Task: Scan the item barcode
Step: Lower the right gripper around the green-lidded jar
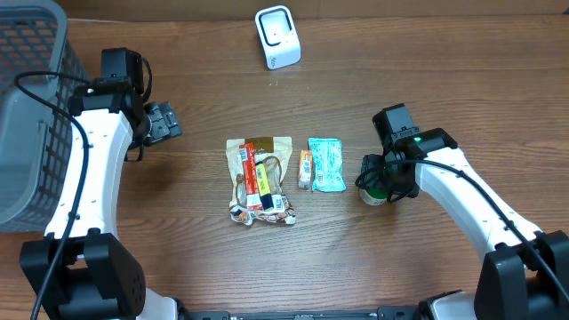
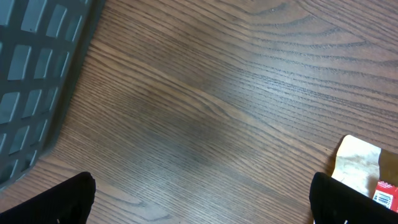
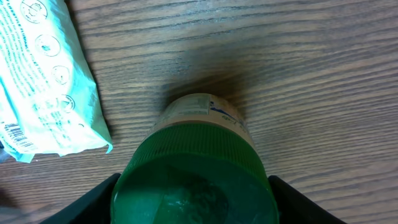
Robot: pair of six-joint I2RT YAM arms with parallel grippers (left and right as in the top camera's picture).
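The green-capped jar (image 3: 196,180) stands upright on the wooden table (image 1: 427,80), just right of a teal packet (image 1: 326,164), with the right gripper (image 3: 196,199) down over it and its fingers (image 3: 93,202) half closed, pressed to either side of the cap. Left of the packet we see a heap of snack packs (image 1: 259,180), and the white scanner (image 1: 277,36) sits well apart at the far edge. The left gripper (image 2: 202,205) hangs spread wide and empty above bare wood near the grey basket (image 1: 27,116).
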